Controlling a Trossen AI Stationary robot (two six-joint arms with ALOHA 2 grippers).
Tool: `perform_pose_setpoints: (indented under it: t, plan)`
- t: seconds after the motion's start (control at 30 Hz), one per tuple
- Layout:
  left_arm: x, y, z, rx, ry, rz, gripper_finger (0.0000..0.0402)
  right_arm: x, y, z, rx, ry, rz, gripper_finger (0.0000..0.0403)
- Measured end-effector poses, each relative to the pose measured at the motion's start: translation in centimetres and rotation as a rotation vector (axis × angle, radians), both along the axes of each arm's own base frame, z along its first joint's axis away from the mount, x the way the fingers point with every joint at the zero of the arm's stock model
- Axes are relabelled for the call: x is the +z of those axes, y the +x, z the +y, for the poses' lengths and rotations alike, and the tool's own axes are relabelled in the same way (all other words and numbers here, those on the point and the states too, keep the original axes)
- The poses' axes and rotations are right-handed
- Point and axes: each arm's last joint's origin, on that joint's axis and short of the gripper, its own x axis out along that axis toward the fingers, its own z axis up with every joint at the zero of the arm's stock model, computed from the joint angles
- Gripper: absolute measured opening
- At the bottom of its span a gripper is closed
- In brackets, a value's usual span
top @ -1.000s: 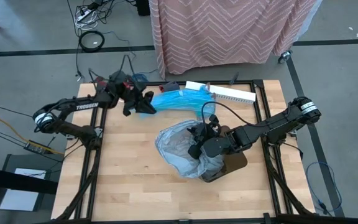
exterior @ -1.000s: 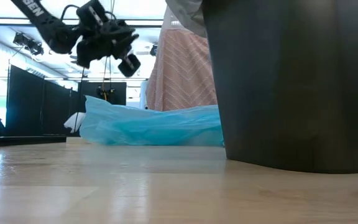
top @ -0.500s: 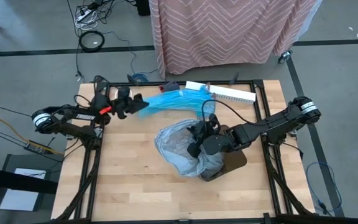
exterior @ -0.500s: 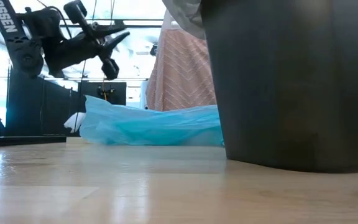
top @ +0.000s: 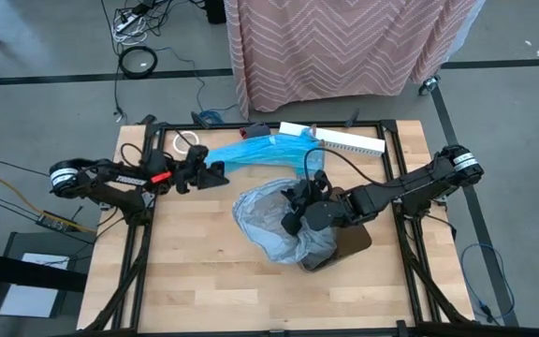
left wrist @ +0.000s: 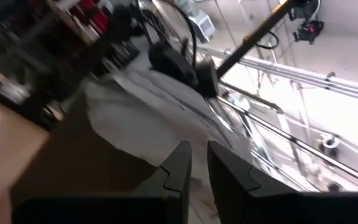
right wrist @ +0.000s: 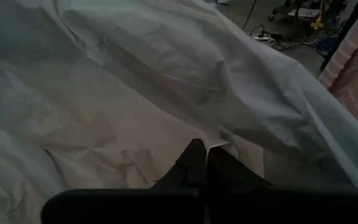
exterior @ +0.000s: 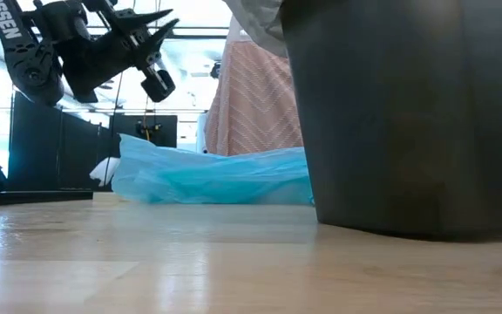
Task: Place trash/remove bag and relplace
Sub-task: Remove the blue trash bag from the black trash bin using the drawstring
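Observation:
The grey translucent bag [top: 262, 223] lies wrinkled over the mouth of the dark bin [top: 349, 245], which fills the right of the low view [exterior: 408, 113]. My right gripper [top: 291, 223] is shut on the bag's film [right wrist: 135, 81]. My left gripper [top: 219, 174] hovers at the table's left with its fingers a little apart [left wrist: 199, 152] and nothing between them. It points toward the bag and slightly upward [exterior: 166, 26]. The trash is out of view. My right gripper pinches a small fold of the grey bag's film [right wrist: 220, 145] between its two shut fingers. It comes from the table's right, slanting downward. The rest of the bag spreads slack over the bin in front of the fingers.
A bright blue plastic bag [top: 269, 150] lies on the table near the far edge, between the two arms [exterior: 207, 174]. A white tape roll [top: 187, 142] sits at the far left, and a long white box [top: 349, 140] at the far right. Bare wood lies along the near edge.
My left gripper has drawn back from the blue bag's left end toward the table's near edge and risen a little. It has turned about its wrist, so its fingers now point toward the grey bag and slightly upward. The right gripper and the bag have kept still.

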Motion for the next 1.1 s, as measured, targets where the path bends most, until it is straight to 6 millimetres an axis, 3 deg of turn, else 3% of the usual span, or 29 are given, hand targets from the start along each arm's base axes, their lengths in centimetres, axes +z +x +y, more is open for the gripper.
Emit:
perform_pose_setpoints:
  t: [0.43,0.83,1.1]
  plan:
    - [1.4,1.4,-2.1,-0.083,0.059,-0.078,0.0065,0.0,0.1,-0.2,-0.003,0.003,0.0,0.0]
    - [0.7,2.0,-2.7,-0.105,0.026,0.0,0.0167,0.0,0.1,-0.2,-0.001,0.002,0.001,0.0]
    - [1.0,2.3,-3.0,-0.102,0.018,-0.008,0.017,0.0,0.1,-0.2,-0.002,0.001,0.001,0.0]
